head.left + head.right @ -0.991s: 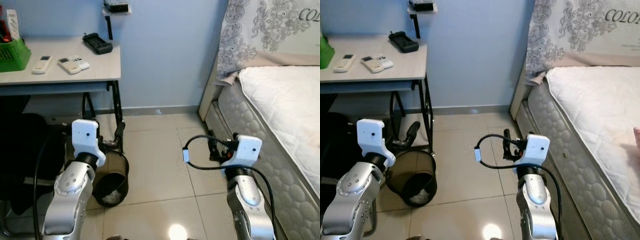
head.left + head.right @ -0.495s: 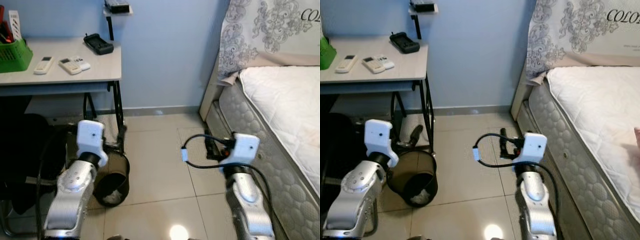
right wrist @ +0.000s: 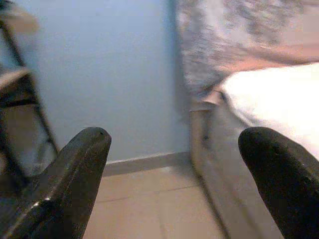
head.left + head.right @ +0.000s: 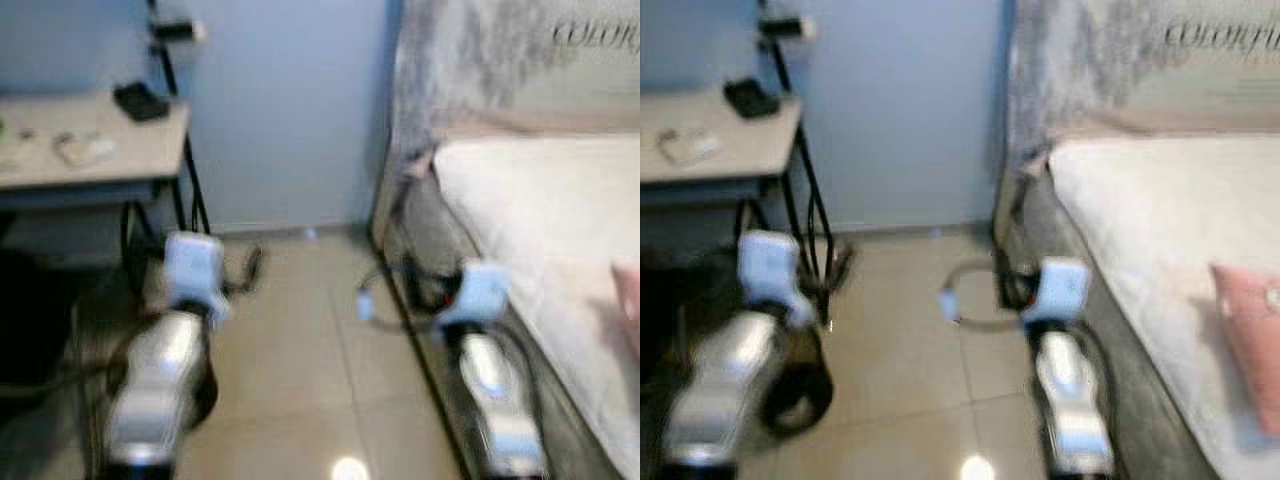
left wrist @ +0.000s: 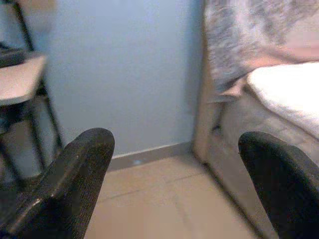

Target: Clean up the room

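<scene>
Blurred "COLO…" lettering on headboard fabric (image 4: pixel 500 60)

Both silver arms raised forward side by side, left gripper (image 5: pixel 174 184) fingers spread wide, right gripper (image 3: pixel 174 184) likewise

Lettering runs across the top of the grey patterned headboard cloth (image 4: pixel 1200 45) behind the bed (image 4: pixel 1140 200). My head views are blurred, so I make out only what looks like "COLOR"; the rest is cut off. I can read nothing else anywhere.
</scene>
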Robot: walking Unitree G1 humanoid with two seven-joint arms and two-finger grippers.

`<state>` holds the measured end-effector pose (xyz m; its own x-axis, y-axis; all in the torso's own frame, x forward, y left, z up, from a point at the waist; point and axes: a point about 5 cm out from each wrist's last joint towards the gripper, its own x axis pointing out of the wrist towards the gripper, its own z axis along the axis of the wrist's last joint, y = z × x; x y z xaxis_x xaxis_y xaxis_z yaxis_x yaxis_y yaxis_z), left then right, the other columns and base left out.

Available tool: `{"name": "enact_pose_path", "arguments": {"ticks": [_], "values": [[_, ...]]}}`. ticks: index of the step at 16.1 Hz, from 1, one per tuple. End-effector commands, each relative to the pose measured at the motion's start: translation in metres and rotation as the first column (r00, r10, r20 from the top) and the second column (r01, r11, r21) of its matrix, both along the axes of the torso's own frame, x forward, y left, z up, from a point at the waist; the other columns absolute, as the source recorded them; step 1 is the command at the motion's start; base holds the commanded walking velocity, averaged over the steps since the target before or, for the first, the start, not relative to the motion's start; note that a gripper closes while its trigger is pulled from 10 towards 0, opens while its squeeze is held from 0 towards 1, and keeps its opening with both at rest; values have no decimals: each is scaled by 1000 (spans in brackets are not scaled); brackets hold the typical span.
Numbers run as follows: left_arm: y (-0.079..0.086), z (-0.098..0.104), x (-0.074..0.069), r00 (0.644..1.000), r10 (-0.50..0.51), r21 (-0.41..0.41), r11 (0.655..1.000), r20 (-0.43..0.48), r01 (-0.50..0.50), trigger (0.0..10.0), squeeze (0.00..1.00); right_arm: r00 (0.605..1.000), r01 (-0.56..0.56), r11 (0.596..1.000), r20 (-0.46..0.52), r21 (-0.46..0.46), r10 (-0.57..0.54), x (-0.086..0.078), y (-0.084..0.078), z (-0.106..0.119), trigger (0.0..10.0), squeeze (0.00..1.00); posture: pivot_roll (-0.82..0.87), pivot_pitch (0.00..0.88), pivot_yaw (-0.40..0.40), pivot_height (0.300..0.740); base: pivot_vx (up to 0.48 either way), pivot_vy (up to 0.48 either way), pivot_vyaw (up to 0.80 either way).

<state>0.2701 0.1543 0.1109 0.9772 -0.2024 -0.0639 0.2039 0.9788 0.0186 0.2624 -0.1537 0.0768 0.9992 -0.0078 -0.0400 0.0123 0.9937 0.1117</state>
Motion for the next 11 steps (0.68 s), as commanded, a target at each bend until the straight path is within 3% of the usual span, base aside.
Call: {"name": "enact_pose_path", "arguments": {"ticks": [1, 9, 11], "values": [[10, 6, 3, 999, 31, 15, 999, 25, -31, 10000, 0, 1000, -3, 1000, 15, 23, 2, 2, 5, 2, 10000, 0, -35, 0, 1, 715, 0, 0, -431], [0, 10, 9, 996, -76, 77, 994, 52, 72, 10000, 0, 999, 29, 999, 16, 18, -29, 4, 0, 4, 10000, 0, -38, 0, -5, 648, 0, 0, -438], [1, 9, 11, 995, -97, 20, 995, 35, 96, 10000, 0, 999, 37, 999, 12, 11, -37, 3, -2, 3, 10000, 0, -37, 0, -8, 632, 0, 240, -444]]}}
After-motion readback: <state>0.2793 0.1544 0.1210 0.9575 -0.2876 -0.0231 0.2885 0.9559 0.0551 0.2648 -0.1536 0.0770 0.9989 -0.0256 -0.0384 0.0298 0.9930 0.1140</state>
